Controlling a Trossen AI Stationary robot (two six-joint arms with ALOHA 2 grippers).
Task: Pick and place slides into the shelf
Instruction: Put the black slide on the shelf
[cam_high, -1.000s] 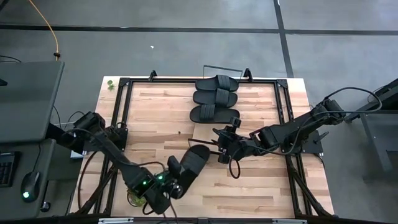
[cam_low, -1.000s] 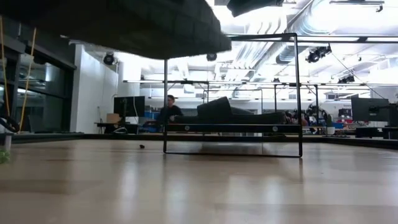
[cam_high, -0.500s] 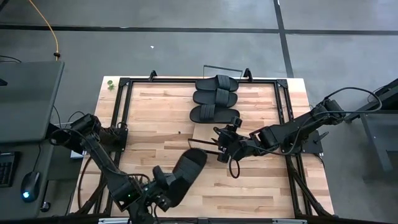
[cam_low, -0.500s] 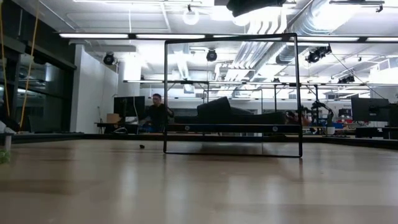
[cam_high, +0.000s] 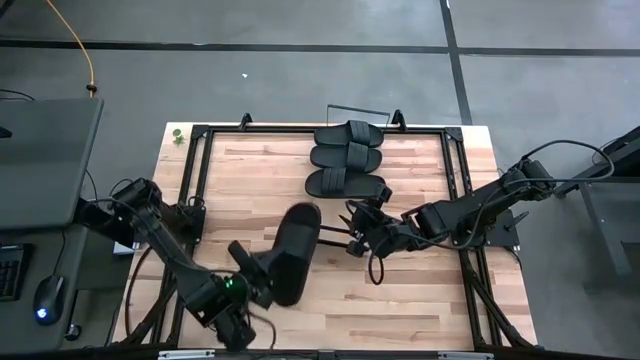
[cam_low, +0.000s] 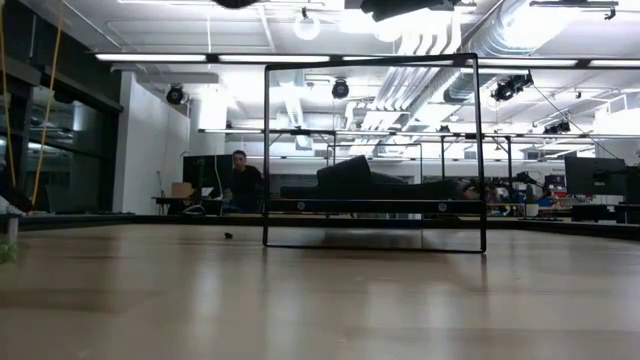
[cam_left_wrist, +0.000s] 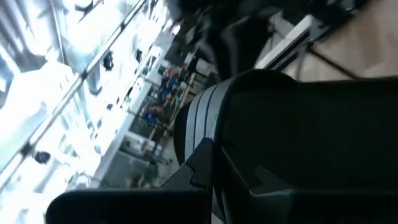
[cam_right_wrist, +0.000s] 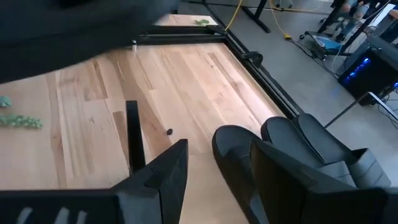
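Black fourth slide (cam_high: 291, 250) is hanging clamped between the left gripper (cam_high: 258, 278) fingers, long axis pointing ahead toward the shelf (cam_high: 340, 206), while the right gripper (cam_high: 358, 226) is waiting open alongside it.

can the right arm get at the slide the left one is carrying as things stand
Probably yes. The right gripper waits open just beside the fourth slide, which the left gripper holds up above the table. Only the shelf's black end frame shows between them.

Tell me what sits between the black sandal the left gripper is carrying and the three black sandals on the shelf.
In the high view, only bare light-wood board separates the carried black sandal from the three shelved sandals.
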